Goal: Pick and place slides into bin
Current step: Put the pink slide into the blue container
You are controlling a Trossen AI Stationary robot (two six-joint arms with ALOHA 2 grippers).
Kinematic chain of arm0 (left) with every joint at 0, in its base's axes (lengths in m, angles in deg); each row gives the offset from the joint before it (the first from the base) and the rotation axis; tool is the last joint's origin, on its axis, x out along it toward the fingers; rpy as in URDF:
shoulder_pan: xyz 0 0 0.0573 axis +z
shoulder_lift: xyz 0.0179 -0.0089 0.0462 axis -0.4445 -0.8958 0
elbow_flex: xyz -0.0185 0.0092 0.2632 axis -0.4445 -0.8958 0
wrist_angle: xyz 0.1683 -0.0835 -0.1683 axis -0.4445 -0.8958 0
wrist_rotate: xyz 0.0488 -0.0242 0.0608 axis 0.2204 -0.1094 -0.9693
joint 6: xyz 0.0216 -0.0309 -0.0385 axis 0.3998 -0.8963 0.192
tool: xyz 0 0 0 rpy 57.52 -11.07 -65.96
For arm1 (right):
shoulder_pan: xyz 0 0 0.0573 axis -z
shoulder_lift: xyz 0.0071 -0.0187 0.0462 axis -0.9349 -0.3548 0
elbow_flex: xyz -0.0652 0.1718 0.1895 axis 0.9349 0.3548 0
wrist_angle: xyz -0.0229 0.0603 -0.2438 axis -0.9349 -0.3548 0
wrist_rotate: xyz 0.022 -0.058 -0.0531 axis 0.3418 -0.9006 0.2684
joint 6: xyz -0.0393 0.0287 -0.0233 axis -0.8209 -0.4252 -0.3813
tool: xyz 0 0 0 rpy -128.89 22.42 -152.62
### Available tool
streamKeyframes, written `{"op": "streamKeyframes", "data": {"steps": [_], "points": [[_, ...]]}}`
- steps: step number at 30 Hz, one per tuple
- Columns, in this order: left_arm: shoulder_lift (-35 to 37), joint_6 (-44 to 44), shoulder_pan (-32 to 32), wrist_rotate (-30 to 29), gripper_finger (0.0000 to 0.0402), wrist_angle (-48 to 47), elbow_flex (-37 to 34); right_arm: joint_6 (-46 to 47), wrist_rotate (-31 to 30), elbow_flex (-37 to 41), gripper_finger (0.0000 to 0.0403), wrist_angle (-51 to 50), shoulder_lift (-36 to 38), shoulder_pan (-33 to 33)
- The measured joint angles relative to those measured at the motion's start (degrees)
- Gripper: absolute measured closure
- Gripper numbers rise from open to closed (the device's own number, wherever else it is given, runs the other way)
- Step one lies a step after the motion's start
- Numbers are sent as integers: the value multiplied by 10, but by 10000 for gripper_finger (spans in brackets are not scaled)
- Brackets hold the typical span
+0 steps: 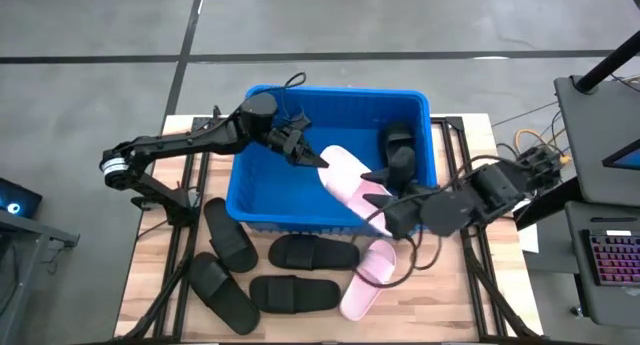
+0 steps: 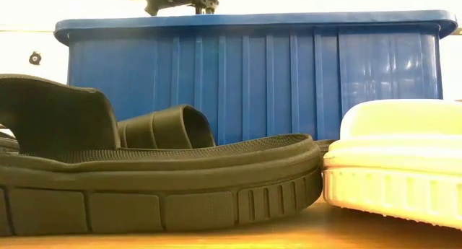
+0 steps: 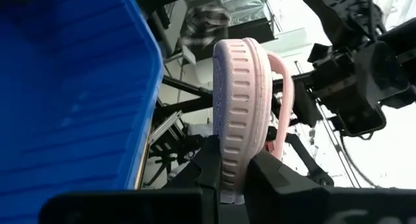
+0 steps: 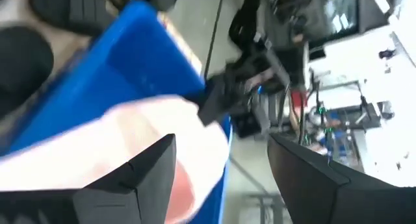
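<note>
A pale pink slide point(image 1: 345, 175) hangs over the inside of the blue bin point(image 1: 262, 200), with my left gripper point(image 1: 305, 153) shut on its end toward the table's left. My right gripper point(image 1: 380, 213) stands open at the slide's other end, over the bin's near wall. Its fingers are partly spread, and the pink slide point(image 4: 97, 159) shows beside one of them. One black slide lies in the bin's far right corner. Several black slides point(image 1: 300, 253) and another pink slide point(image 1: 368, 278) rest on their soles on the table in front of the bin. My left gripper pinches the pink slide's sole at one end point(image 3: 233, 178) between its two fingers, one finger point(image 3: 209, 164) on each face of the sole. The fingers come level from the table's left and lie along the slide. The slide juts straight out from them, its strap point(image 3: 281, 87) to one side.
The bin's rolled rim point(image 1: 335, 90) rings the work space, and the wooden table's metal rails point(image 1: 470, 235) run along both sides. A desk with a keyboard point(image 1: 610, 255) stands beyond the right edge. In the low view a black slide point(image 2: 144, 184) and the pink slide point(image 2: 393, 162) fill the foreground.
</note>
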Motion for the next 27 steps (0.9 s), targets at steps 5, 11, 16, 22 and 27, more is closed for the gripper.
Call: {"op": "streamKeyframes", "data": {"steps": [5,11,16,22,27], "points": [[0,-9,0,0,385,3,3,63,-3,-92,175,-150,-66,1],[0,-13,2,15,385,3,3,68,-31,-140,180,-212,-114,4],[0,-9,2,16,385,5,3,69,-118,-140,179,-217,-125,16],[0,-9,3,16,386,6,5,48,-36,-139,179,-214,-121,28],[0,-8,4,15,386,7,4,45,-28,-139,179,-195,-123,38]]}}
